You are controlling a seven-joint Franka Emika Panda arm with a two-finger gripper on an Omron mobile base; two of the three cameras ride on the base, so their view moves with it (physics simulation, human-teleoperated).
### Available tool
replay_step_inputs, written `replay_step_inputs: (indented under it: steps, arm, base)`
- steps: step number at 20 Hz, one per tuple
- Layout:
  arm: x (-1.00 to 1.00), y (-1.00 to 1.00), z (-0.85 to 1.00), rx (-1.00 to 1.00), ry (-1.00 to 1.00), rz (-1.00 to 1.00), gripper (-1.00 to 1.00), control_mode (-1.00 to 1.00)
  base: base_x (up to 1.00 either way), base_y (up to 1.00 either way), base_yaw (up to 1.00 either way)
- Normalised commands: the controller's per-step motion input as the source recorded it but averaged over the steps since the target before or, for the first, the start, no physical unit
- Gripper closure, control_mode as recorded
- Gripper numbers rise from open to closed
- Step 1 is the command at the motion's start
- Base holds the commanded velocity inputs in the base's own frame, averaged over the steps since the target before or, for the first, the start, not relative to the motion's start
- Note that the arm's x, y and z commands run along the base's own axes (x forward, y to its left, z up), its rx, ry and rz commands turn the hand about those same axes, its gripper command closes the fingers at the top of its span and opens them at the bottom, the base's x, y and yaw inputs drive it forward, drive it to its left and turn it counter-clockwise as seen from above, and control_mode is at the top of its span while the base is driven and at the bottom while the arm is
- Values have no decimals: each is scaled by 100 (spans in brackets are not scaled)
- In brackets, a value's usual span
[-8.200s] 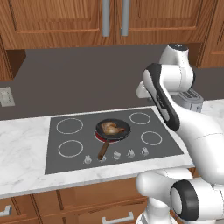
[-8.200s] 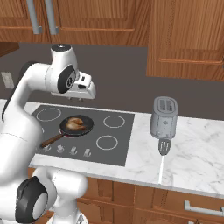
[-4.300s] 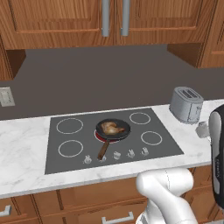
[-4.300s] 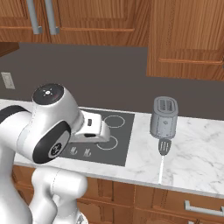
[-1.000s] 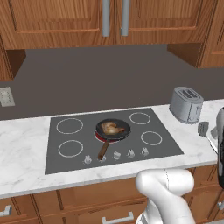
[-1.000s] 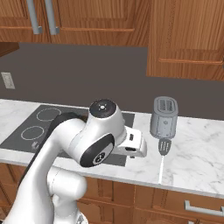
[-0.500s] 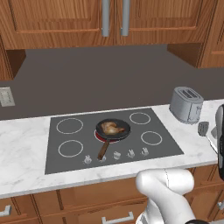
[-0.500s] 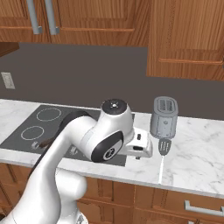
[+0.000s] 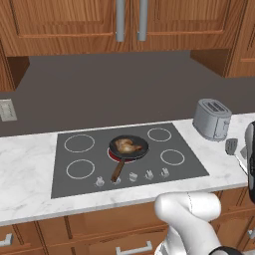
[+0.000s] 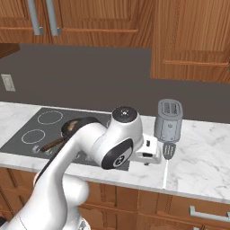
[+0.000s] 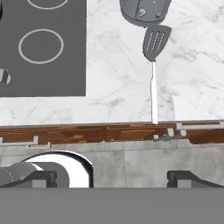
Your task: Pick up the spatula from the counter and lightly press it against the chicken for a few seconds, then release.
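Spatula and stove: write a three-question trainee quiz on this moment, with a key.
1. True or false: the spatula lies on the counter, its slotted head next to the toaster.
2. Pick one: the chicken sits in A) the pan on the cooktop, B) the toaster, C) a bowl.
3. Fill in: the gripper has its jaws ____, with nothing between them.
Key: 1 true; 2 A; 3 open.
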Motion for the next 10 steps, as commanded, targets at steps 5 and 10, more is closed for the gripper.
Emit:
replay_step_inputs:
  steps: [5, 10]
  arm:
    - [14, -20, -13, 0, 0, 0, -100, -100]
    - [17, -17, -18, 1, 0, 0, -100, -100]
  base:
    - [0, 0, 0]
    - [0, 0, 0]
